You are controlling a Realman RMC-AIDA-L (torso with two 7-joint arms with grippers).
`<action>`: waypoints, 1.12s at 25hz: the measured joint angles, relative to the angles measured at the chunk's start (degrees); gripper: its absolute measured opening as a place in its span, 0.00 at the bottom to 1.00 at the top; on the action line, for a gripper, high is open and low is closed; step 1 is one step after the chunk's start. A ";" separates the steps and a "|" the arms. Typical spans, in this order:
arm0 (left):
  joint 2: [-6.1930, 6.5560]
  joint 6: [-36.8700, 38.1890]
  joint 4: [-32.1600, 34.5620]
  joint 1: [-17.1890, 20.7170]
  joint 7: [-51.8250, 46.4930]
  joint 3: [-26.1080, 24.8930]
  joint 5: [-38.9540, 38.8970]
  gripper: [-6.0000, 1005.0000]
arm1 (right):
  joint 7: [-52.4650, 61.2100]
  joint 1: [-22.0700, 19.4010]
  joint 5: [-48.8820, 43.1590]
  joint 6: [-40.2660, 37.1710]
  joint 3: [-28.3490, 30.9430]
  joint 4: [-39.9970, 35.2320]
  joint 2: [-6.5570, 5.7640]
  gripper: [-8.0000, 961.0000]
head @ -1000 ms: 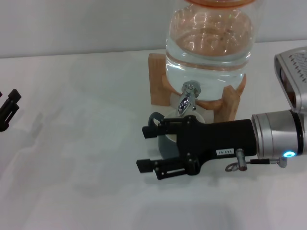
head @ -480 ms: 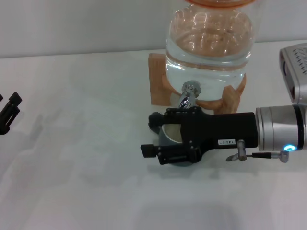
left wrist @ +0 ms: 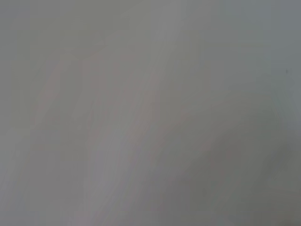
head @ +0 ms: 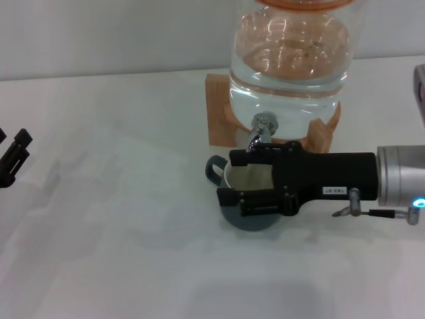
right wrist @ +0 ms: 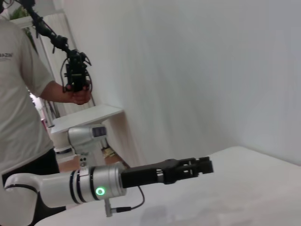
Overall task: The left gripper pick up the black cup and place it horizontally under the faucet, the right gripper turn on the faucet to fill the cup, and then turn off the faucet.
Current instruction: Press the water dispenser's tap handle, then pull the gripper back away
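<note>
The black cup (head: 255, 218) stands upright on the white table below the faucet (head: 260, 133), its cream inside and loop handle showing. My right gripper (head: 227, 177), on the black boxy arm with a white label, hovers open over the cup. One finger lies by the faucet's spout and the other across the cup, hiding part of it. My left gripper (head: 14, 154) is parked at the far left edge, open and empty. It also shows in the right wrist view (right wrist: 204, 165), on its white-grey arm with a green light. The left wrist view shows only bare table.
The faucet is on a clear glass water jar (head: 289, 60) resting on a wooden stand (head: 218, 109) at the back of the table. In the right wrist view a person (right wrist: 19, 84) holds a camera rig behind the robot.
My right gripper has drawn back to the right, from in front of the cup to over it, near the faucet. Its finger gap is unchanged. The left gripper has not moved.
</note>
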 joint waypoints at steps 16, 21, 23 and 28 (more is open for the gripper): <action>0.00 -0.08 -0.08 -0.31 0.00 0.03 0.00 0.53 | -0.65 -1.52 -1.45 1.04 4.23 1.20 -0.14 0.83; 0.00 -0.08 -0.09 -0.36 0.00 0.03 0.00 0.53 | -0.68 -1.37 -1.69 0.93 4.58 1.45 -0.14 0.83; 0.00 -0.01 -0.09 -0.36 0.00 0.03 0.00 0.53 | -0.68 -1.31 -1.71 0.87 4.74 1.51 -0.12 0.83; 0.00 0.22 -0.09 -0.41 0.00 0.03 0.00 0.53 | -0.74 -1.19 -1.57 0.80 5.16 1.67 -0.06 0.83</action>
